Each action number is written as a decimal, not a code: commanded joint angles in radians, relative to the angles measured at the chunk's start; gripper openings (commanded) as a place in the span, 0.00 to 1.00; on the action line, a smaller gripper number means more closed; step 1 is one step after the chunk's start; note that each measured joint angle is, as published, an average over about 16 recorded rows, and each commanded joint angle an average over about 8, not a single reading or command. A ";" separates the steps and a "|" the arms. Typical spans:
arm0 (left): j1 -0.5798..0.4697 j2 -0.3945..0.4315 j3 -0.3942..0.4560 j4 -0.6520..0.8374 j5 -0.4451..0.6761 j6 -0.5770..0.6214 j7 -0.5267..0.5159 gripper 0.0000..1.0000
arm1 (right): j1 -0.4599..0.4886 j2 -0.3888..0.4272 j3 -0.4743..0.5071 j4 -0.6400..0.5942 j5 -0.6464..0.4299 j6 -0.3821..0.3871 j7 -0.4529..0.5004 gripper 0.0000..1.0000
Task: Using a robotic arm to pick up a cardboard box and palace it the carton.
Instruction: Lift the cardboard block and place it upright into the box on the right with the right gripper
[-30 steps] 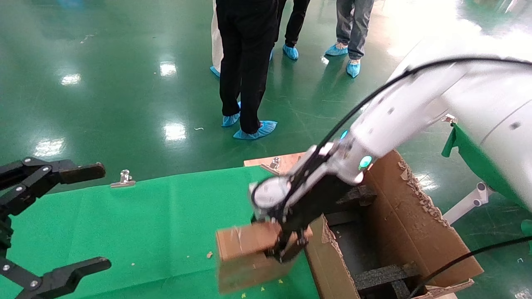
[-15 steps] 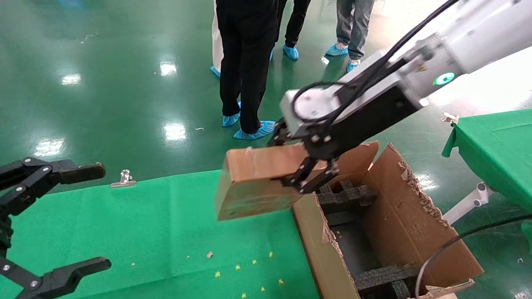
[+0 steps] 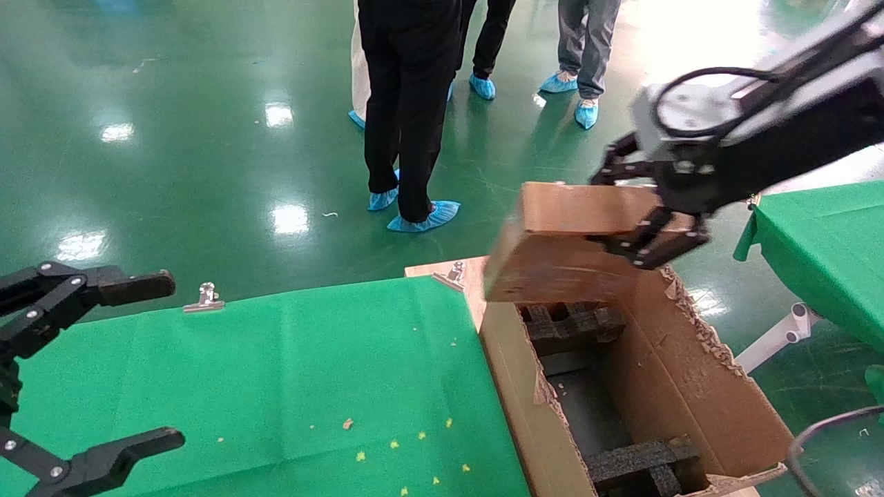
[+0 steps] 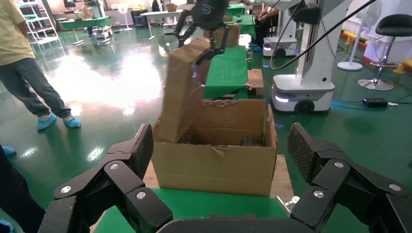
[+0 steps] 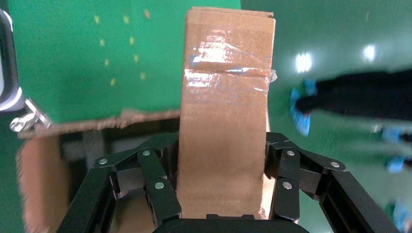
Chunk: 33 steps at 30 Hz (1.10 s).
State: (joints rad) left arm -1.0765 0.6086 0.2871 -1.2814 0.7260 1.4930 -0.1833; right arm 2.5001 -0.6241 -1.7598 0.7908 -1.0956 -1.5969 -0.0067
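Note:
My right gripper [image 3: 639, 210] is shut on the small brown cardboard box [image 3: 566, 241] and holds it tilted in the air above the far end of the open carton [image 3: 677, 386]. The right wrist view shows the taped box [image 5: 224, 116] clamped between both fingers [image 5: 160, 189], above the carton's far edge. The carton has ragged flaps and black foam blocks [image 3: 573, 321] inside. It also shows in the left wrist view [image 4: 214, 160], with the box [image 4: 182, 92] hanging over it. My left gripper [image 3: 103, 359] is open and empty, parked at the near left over the green table.
The green cloth table [image 3: 276, 373] lies left of the carton, with small crumbs and metal clips [image 3: 205, 297] at its far edge. Several people in blue shoe covers [image 3: 407, 103] stand beyond. Another green table [image 3: 822, 248] is at the right.
My right gripper has lifted the cardboard box off the green table and carried it up and to the right, from beside the carton to above its far end. The left arm has not moved.

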 commanded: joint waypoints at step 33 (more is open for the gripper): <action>0.000 -0.001 0.002 0.000 -0.001 -0.001 0.001 1.00 | -0.324 0.279 -0.162 -0.163 0.281 0.412 0.365 0.00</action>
State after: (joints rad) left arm -1.0769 0.6078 0.2890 -1.2814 0.7247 1.4922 -0.1823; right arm 2.1872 -0.3451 -1.9233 0.6397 -0.8264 -1.1873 0.3511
